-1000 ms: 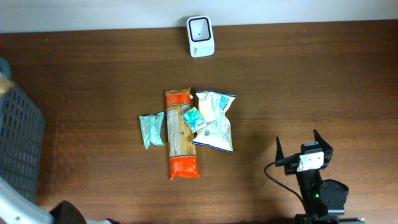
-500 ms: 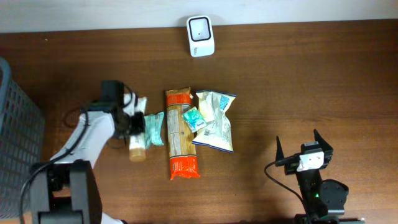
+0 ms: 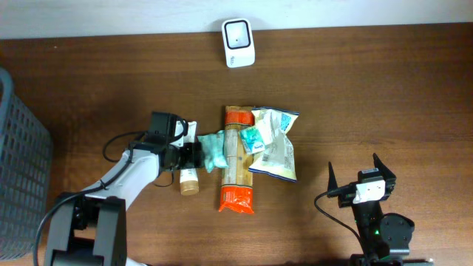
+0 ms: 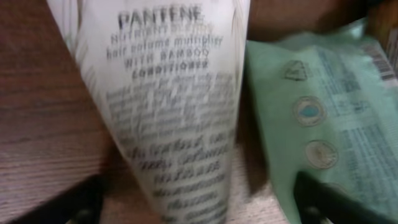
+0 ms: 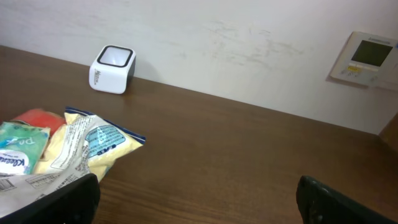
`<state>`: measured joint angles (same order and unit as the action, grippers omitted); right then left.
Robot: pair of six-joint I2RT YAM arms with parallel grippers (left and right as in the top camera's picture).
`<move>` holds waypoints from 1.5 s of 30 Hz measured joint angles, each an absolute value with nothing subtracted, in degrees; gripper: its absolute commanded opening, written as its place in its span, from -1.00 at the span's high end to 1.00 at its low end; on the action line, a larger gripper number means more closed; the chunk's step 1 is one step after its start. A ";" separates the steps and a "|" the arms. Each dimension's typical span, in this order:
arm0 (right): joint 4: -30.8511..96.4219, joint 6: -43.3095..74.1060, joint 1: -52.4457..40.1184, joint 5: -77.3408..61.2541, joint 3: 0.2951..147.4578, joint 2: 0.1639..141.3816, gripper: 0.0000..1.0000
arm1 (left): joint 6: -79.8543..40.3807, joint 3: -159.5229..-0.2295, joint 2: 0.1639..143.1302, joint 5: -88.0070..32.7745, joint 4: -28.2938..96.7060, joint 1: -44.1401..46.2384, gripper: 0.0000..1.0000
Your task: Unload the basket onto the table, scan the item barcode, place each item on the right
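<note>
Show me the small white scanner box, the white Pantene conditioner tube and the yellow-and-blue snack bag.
Small white scanner box (image 3: 239, 43): overhead view, top face.
White Pantene conditioner tube (image 4: 174, 118): left wrist view, printed label.
Yellow-and-blue snack bag (image 3: 281, 151): overhead view, middle.

Quick headcount, so far five packaged items are counted around the middle of the table:
- one white conditioner tube (image 4: 174, 112)
- one teal pouch (image 3: 213, 151)
- one long pack (image 3: 236, 174) with orange ends
- one small tissue pack (image 3: 253, 138)
- one yellow-and-blue snack bag (image 3: 279, 148)

One white scanner (image 3: 238, 43) is seen at 12 o'clock, and one grey basket (image 3: 22, 170) at 9 o'clock. One wall panel (image 5: 367, 57) is picked up in the right wrist view only.
</note>
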<state>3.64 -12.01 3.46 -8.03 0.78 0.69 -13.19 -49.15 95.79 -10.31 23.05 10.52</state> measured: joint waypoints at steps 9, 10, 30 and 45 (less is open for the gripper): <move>3.64 -12.01 3.46 -8.03 0.78 0.84 -0.97 | -4.49 -89.84 87.61 -10.35 58.24 -0.82 -0.99; 3.64 -12.01 3.46 -8.03 0.78 0.82 -0.97 | -2.76 -93.01 86.63 -10.39 60.69 -3.70 -0.99; 2.37 -6.35 3.46 -18.00 11.68 10.26 -0.97 | 15.46 -98.61 75.92 -14.61 64.27 -16.53 -0.98; 40.47 -4.95 3.68 -50.33 60.05 93.03 -0.70 | 15.46 -99.02 76.07 -14.63 64.23 -16.53 -0.98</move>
